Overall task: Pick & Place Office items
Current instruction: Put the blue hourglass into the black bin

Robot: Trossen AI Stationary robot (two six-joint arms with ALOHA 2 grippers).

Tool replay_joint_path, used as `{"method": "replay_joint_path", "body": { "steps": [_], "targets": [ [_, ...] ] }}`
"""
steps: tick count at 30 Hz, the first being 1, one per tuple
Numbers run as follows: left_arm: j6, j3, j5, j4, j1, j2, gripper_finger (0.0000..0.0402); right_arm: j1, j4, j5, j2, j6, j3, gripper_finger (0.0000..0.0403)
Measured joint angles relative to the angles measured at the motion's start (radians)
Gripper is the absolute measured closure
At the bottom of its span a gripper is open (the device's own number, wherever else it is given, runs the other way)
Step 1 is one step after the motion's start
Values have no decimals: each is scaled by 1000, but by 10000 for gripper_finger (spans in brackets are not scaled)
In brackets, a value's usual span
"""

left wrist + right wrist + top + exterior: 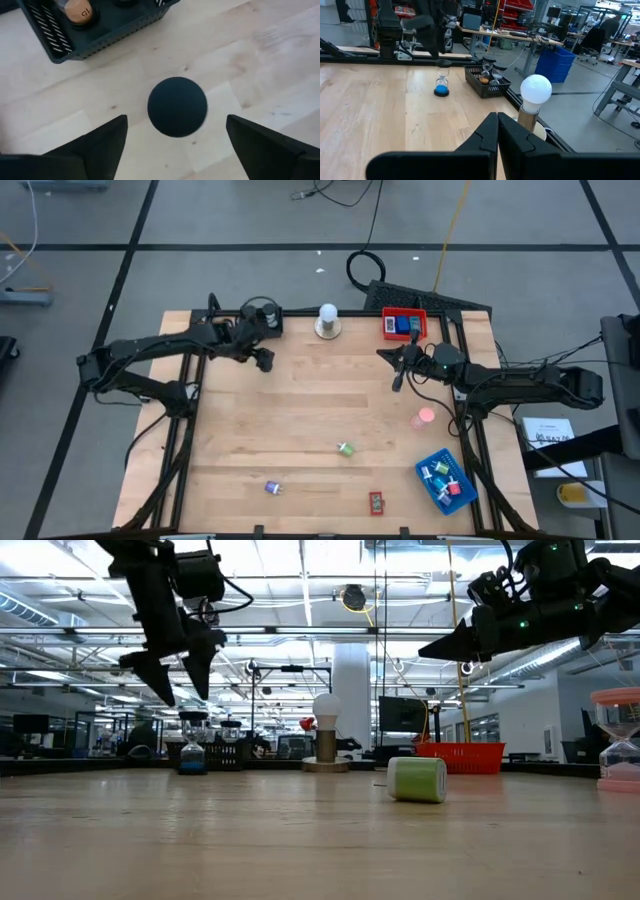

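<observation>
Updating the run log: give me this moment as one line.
left end effector: open above blue hourglass | blue hourglass: upright beside black tray | right end effector: shut, hovering

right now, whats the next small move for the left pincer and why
Probably lower the left pincer straight down around the hourglass and close. It hangs open directly above the hourglass, which is centred between its fingers and stands upright on the table, just outside the black tray.
</observation>
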Motion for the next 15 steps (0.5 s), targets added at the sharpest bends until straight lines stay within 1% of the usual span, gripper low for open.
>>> {"method": "replay_joint_path", "body": {
  "steps": [3, 6, 8, 11, 15],
  "targets": [
    [-5, 50, 50, -55, 26, 3, 40, 0, 4, 0, 0, 0, 0, 403],
    [-26, 85, 75, -127, 49, 41, 36, 0, 10, 0, 0, 0, 0, 403],
    [-35, 106, 82, -181, 63, 87, 40, 0, 16, 0, 0, 0, 0, 403],
    [-18, 132, 114, -184, 75, 170, 54, 0, 27, 0, 0, 0, 0, 403],
    [34, 187, 119, -191, 76, 270, 74, 0, 34, 0, 0, 0, 0, 403]
  ]
}}
